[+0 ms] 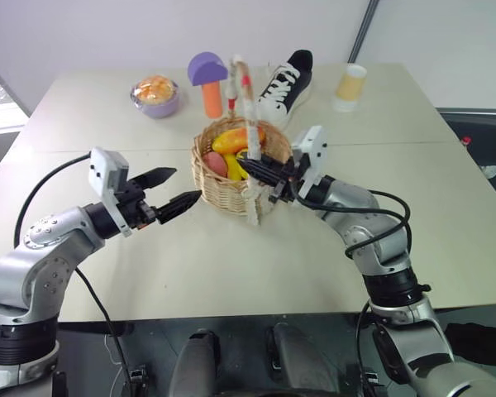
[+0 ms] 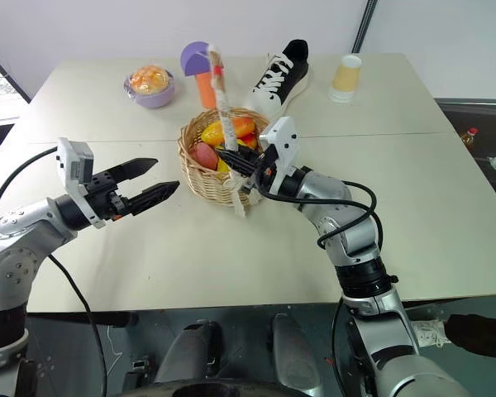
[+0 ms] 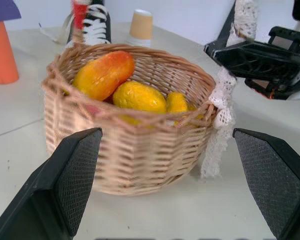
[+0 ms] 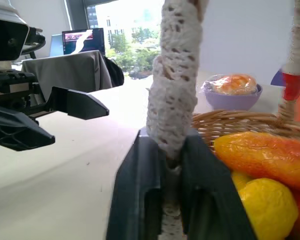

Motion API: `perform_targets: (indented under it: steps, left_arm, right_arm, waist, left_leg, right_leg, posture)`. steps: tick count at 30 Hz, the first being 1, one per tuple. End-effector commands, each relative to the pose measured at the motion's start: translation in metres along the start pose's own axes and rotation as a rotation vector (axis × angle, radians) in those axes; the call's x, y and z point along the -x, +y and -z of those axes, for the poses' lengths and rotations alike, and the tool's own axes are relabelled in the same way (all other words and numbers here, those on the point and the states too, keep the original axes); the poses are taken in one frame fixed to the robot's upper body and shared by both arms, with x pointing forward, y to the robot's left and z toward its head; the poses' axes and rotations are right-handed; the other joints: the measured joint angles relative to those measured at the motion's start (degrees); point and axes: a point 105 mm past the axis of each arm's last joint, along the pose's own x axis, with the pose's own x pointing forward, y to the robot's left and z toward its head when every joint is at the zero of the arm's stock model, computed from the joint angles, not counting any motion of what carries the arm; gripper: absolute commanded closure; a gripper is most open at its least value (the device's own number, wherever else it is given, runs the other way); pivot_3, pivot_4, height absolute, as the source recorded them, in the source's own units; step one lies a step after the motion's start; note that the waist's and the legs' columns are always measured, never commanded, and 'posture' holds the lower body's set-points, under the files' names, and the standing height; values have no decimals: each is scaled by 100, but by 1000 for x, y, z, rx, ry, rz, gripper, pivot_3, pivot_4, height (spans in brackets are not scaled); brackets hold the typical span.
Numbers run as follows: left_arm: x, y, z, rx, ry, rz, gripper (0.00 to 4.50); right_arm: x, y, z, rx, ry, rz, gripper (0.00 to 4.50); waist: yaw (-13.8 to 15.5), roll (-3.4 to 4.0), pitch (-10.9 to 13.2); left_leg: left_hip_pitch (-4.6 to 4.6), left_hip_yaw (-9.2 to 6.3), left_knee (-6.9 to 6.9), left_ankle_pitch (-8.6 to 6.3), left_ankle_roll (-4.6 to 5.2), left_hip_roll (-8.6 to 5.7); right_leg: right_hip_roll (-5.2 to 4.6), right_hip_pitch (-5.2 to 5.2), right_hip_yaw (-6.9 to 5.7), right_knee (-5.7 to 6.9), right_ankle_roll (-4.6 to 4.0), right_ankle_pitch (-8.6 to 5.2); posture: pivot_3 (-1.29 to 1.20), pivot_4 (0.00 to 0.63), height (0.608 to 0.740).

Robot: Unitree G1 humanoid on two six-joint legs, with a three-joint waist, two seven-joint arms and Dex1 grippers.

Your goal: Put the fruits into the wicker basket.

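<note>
Seen at the middle of the pale table [image 1: 231, 273]: round light-brown woven wicker basket [image 1: 223, 178], already loaded with an elongated yellow-and-red mango [image 1: 238, 138], a bumpy yellow lemon [image 3: 139, 96] and a round pink-orange peach [image 1: 216, 163]. Right gripper [image 4: 172, 165], reaching in from the basket's four o'clock, pressed together on the foot of the tall arched handle wrapped in white lace cloth [image 4: 175, 90], pinching it between both black fingers. Left gripper [image 1: 172, 192], at the basket's eight o'clock and just beside its wall, spread wide and holding nothing. At eleven o'clock, close behind: purple-capped orange mushroom toy [image 1: 208, 81] and, farther off to the left, lilac bowl with an orange bun [image 1: 156, 96]. Likely light and fairly stiff, the wicker; soft and yielding, the lace wrap, so prone to slip or twist. Surest hold probably the handle's base or the rim
</note>
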Motion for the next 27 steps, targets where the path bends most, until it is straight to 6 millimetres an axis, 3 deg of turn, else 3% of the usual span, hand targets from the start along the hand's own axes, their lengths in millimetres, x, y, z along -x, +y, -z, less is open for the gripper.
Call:
perform_targets:
  steps: [1,8,12,16,19,24,25,27]
  left_arm:
    - [1,-7,-12,-28,-57,19,0]
    - [-13,-12,-10,-9,-60,80,0]
    - [-25,-13,-11,-9,-62,131,0]
    - [-38,-15,-11,-8,-69,177,0]
    - [-42,-16,-12,-5,-80,181,0]
    - [-44,-17,-11,-2,-85,178,0]
    - [-44,-17,-11,-2,-84,177,0]
    - [-43,-16,-10,0,-83,176,0]
  right_arm:
    - [9,-2,-28,62,-98,16,4435]
    - [64,-27,-60,209,-109,208,4435]
    - [112,-58,-80,291,-83,425,4435]
    - [172,-111,-92,327,-106,831,4435]
    - [189,-127,-89,326,-105,955,4435]
    - [201,-140,-75,300,-85,1039,4435]
    - [202,-142,-73,292,-83,1049,3574]
    - [204,-142,-71,283,-86,1052,2785]
  waist:
    - [-1,0,0]
    - [110,0,0]
    - [154,0,0]
    - [139,0,0]
    - [115,0,0]
    - [70,3,1]
    - [65,3,1]
    - [61,3,1]
  left_leg:
    - [0,0,0,0,0,1]
    - [-6,0,-1,0,0,-8]
    - [-6,2,-1,0,0,-22]
    - [-5,5,-1,-1,1,-26]
    - [-3,8,-4,0,1,-25]
    - [-1,17,-8,0,2,-19]
    - [-1,16,-8,0,2,-18]
    - [-1,16,-8,0,2,-17]
  right_leg:
    - [1,0,0,0,0,0]
    - [-4,0,-1,-5,1,0]
    - [-3,0,-1,-9,1,-1]
    - [-1,1,1,-10,1,-1]
    - [1,0,6,-8,1,-1]
    - [11,-9,21,-4,1,-1]
    - [12,-9,22,-3,1,-1]
    - [12,-8,22,-3,1,-1]
  posture:
    - [0,150,740]
    - [0,150,740]
    - [0,150,740]
    - [0,150,740]
    - [0,150,740]
    - [0,150,740]
    - [0,150,740]
    - [0,150,740]
